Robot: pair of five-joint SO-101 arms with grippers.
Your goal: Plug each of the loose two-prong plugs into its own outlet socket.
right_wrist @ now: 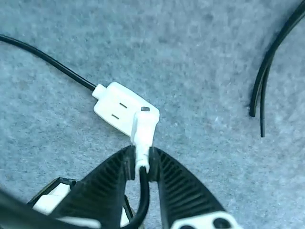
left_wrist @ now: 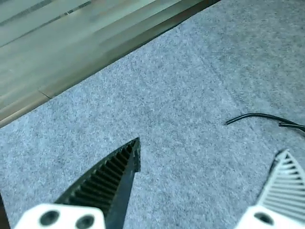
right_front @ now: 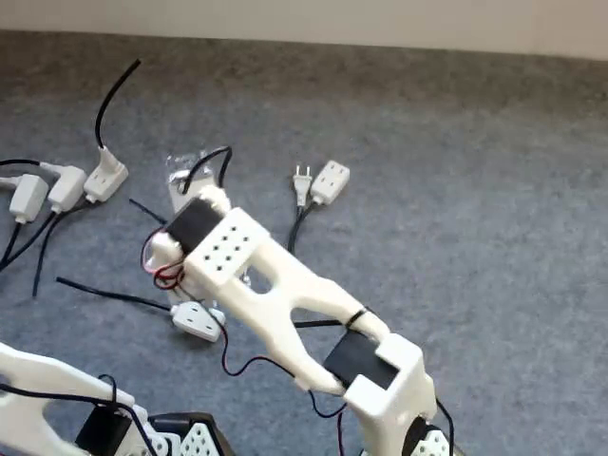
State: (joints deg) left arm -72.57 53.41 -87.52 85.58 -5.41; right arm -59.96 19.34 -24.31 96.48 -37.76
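While our right gripper [right_wrist: 142, 156] pinches the plug [right_wrist: 144, 126], its tip touching the end of the socket [right_wrist: 112, 98] beside the slots [right_wrist: 123, 105], we should square it over them before pressing, our left gripper [left_wrist: 209, 148] spread wide over bare carpet [left_wrist: 167, 95].

In the high view the right arm [right_front: 275, 285] covers the plug [right_wrist: 144, 125] it holds and part of the white outlet socket [right_front: 195, 321] beneath it. In the right wrist view the plug's prongs are hidden against that socket, so their seating cannot be told. The left arm [right_front: 47, 389] is cut off by the bottom edge. A black cord [left_wrist: 257, 115] runs off the left wrist view's edge.
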